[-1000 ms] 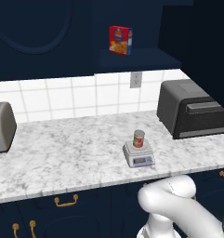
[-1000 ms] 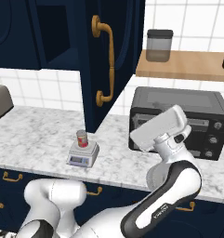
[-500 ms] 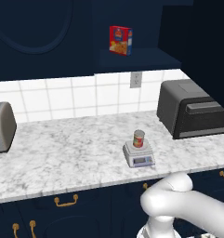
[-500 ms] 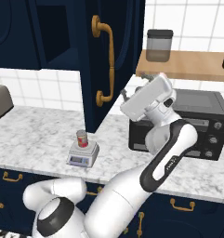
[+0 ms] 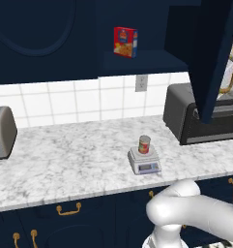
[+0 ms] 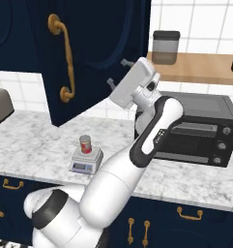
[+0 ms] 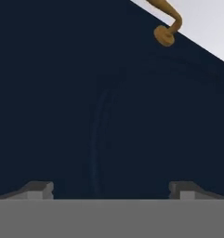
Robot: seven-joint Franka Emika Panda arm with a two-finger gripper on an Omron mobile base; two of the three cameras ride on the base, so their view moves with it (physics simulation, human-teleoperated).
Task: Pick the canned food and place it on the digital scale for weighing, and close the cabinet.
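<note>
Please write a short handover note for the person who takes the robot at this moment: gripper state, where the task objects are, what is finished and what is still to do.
Gripper: open and empty, raised against the face of the open cabinet door; the hand view shows the navy panel right in front of the fingertips.
Canned food: standing upright on the digital scale, on the marble counter.
Cabinet: door partly open, brass handle on its outer side; a red-and-yellow box sits on the shelf inside.
Done: can placed on the scale.
Left: push the door shut.
</note>
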